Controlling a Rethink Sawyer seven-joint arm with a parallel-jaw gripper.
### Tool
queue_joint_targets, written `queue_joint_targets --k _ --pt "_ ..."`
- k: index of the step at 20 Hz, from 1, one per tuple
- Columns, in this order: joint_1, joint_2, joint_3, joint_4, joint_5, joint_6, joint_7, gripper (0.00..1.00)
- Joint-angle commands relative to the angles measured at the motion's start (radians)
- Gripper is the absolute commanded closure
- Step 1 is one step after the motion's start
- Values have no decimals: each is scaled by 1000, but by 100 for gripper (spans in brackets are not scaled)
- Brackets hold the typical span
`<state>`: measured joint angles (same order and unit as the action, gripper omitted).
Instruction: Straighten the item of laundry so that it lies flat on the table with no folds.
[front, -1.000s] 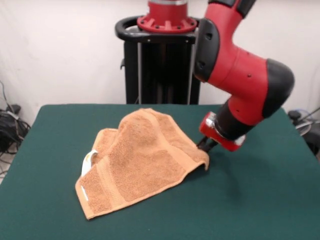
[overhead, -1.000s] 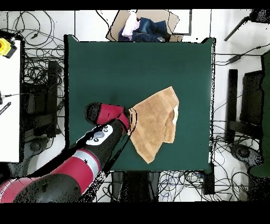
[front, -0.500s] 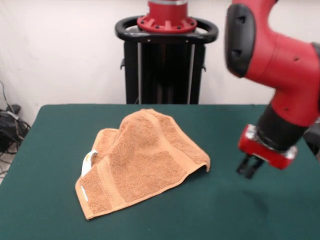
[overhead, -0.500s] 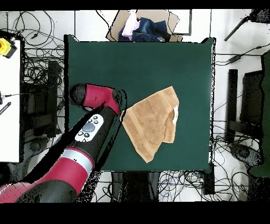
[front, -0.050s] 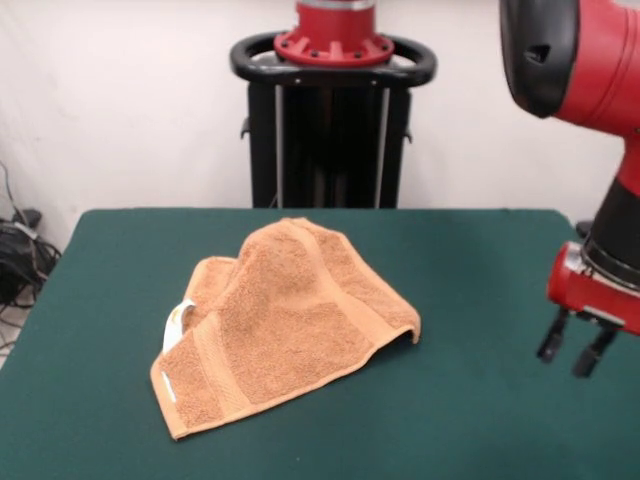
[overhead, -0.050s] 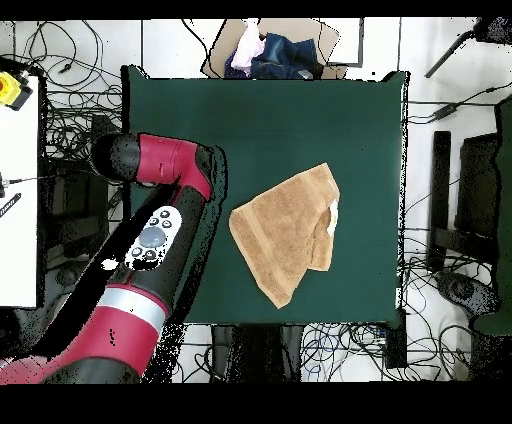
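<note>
My fingers (front, -0.050s: 577, 352) are hanging apart and holding nothing, above the edge of the green bench (front, -0.050s: 480, 400), well apart from the towel (front, -0.050s: 280, 325). The towel is lying near the middle of the bench, folded over itself with a raised hump, and one corner is lifting a little. A small white label (front, -0.050s: 179, 322) is showing at its edge.
</note>
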<state>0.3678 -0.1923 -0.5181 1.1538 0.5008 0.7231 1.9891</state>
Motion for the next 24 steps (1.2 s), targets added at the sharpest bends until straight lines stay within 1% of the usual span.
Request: queue_joint_targets --k 1,4,7,11,14,16,24 --pt "25 36 77 50 5 -63 264 0" --pt "20 29 89 84 -17 -75 221 0" --pt "24 48 69 98 -39 -35 215 0" --pt "48 136 -22 59 -78 73 269 0" --pt "64 204 -81 42 -85 81 312 0" --pt "72 226 -103 50 -86 67 320 0" --pt "97 249 -177 108 -108 70 312 0"
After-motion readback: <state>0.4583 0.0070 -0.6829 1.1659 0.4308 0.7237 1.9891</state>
